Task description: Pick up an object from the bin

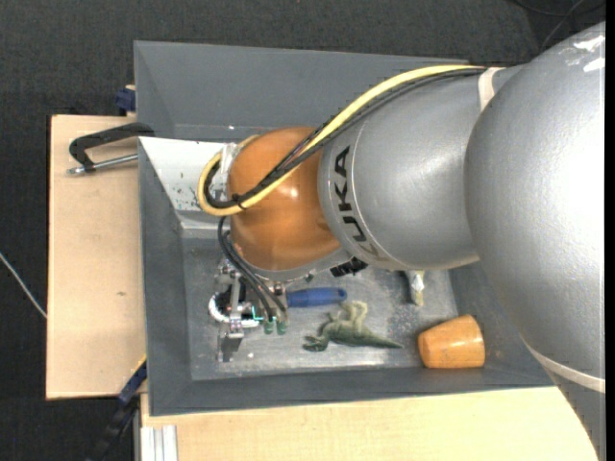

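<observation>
Arm (461, 161): reaching in from bin's right edge, covering much of floor.
Bin (163, 286): grey, holding few loose things along lower edge.
Orange wrist cover (279, 209): hanging over left half.
Gripper (235, 320): sitting low by lower-left corner of floor; spread or pressed together, cannot tell.
Orange wedge-shaped block (452, 342): lying in lower-right corner.
Green toy dinosaur (348, 329): lying mid lower edge.
Blue stick (312, 298): lying just beside gripper, on its right, nearest thing to it.
Small white piece (415, 286): lying above block.

Grey bin (165, 296) floor: green toy dinosaur (348, 330) beside blue stick (314, 298); orange block (452, 343) toward right corner.
</observation>
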Controlling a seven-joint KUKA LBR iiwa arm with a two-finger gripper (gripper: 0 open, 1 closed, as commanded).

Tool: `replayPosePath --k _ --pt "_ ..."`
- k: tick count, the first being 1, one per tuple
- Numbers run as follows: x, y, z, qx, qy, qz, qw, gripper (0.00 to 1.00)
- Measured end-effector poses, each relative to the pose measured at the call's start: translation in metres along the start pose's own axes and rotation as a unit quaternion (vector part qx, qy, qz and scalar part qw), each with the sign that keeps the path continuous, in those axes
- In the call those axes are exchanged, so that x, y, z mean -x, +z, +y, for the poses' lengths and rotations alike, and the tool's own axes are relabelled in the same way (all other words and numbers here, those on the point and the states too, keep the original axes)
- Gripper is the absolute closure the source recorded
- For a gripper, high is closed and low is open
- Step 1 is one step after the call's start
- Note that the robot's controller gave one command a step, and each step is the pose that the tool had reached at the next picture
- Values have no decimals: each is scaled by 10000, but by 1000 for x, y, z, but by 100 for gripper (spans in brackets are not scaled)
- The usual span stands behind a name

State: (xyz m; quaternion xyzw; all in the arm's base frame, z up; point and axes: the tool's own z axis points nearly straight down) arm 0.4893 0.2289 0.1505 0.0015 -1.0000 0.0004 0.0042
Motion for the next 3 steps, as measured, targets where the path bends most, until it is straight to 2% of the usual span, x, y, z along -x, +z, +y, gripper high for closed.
replayPosePath --k 1,2,3 --pt "18 80 -87 24 -563 -82 9984 0" --pt "19 77 -85 27 -575 -111 9983 100" --pt "22 -95 -132 -8 -2315 -96 9728 100"
